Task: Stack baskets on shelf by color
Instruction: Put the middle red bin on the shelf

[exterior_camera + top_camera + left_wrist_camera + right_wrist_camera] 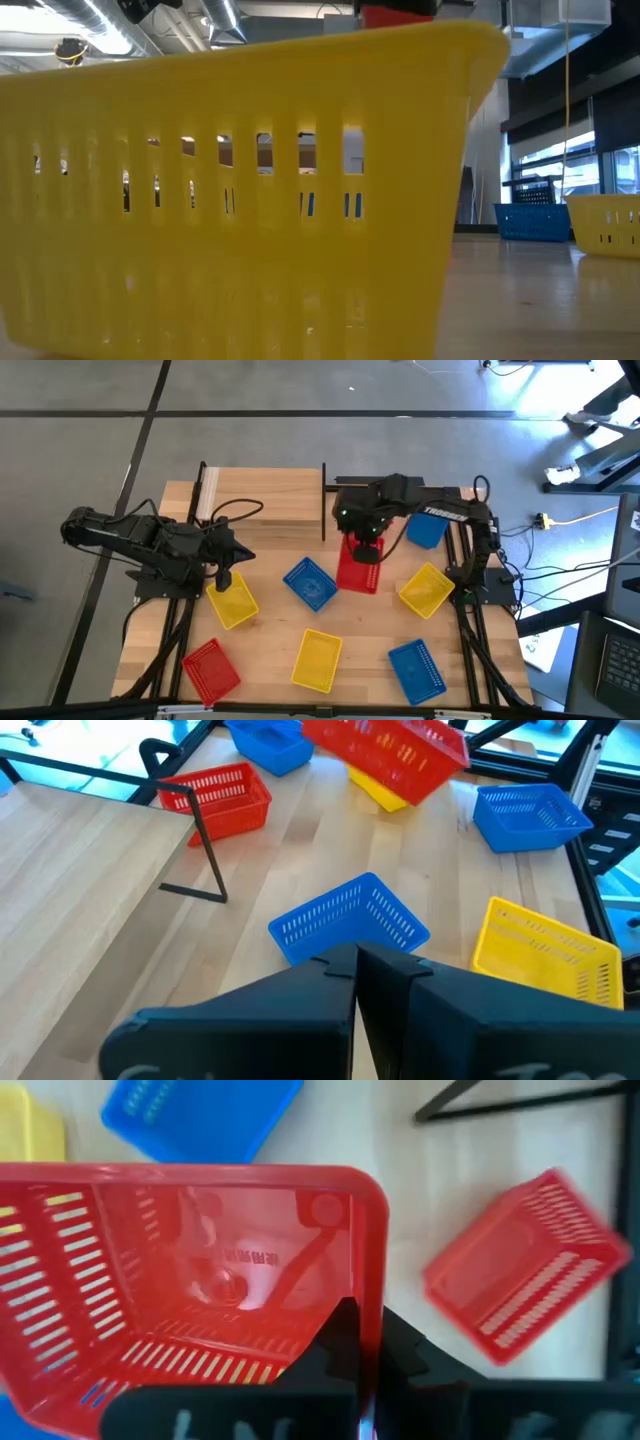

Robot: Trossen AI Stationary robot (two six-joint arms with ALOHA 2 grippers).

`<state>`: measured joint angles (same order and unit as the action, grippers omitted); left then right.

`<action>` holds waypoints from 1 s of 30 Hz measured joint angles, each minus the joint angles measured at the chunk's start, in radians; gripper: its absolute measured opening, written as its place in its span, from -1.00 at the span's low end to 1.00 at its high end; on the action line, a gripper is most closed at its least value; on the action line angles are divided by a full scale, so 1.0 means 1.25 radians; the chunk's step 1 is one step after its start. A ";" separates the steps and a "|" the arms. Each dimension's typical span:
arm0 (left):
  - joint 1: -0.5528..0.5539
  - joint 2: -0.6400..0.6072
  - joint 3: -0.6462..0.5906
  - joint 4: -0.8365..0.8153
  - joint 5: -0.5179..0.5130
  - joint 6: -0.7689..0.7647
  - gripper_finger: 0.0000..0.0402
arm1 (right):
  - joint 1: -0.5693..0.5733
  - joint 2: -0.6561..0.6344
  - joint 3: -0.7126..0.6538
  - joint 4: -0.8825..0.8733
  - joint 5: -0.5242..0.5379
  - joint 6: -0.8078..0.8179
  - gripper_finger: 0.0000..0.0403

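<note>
**Pinched by the rim: red basket aloft beside the shelf**

At far left, the left gripper (243, 556), dark fingers pressed together on nothing, poised over the wooden tabletop (270, 635) just in front of the shelf. Directly before it, a yellow mesh-sided plastic basket (232, 603). Nearer the front edge, a red mesh-sided plastic basket (211, 668), lying askew.

At the back, the light wooden plank shelf (262, 495), framed by thin black upright posts (324, 502).

Toward the middle, a blue mesh-sided plastic basket (310, 582), open side up, and a second yellow basket (318, 659) nearer the front.

Right of centre, the right gripper (362, 550), clamped on the rim of a second red basket (358, 574), held tilted and clear of the tabletop, near the shelf's right-hand post. Seen only from the wrists, a third red basket (215, 798), just beside that post; whether on the planks or off them, impossible to tell.

Farther right, a third yellow basket (427, 589), a second blue basket (416, 668) at the front, and a third blue basket (426, 530) at the back, partly under the right arm.
</note>
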<state>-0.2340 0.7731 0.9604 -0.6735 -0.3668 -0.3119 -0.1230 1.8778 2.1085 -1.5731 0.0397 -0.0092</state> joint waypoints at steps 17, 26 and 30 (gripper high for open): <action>0.000 0.000 0.000 0.001 -0.001 -0.001 -1.00 | -0.147 0.001 0.173 0.299 0.022 -0.129 -1.00; 0.000 0.000 0.000 0.002 -0.007 -0.020 -1.00 | -0.225 0.051 0.173 0.490 -0.044 -0.246 -1.00; 0.001 0.000 0.000 0.001 -0.009 -0.021 -1.00 | -0.250 0.103 0.173 0.519 -0.060 -0.261 -1.00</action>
<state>-0.2330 0.7727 0.9600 -0.6718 -0.3784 -0.3378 -0.4351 2.0068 2.3245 -0.9244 -0.0356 -0.3350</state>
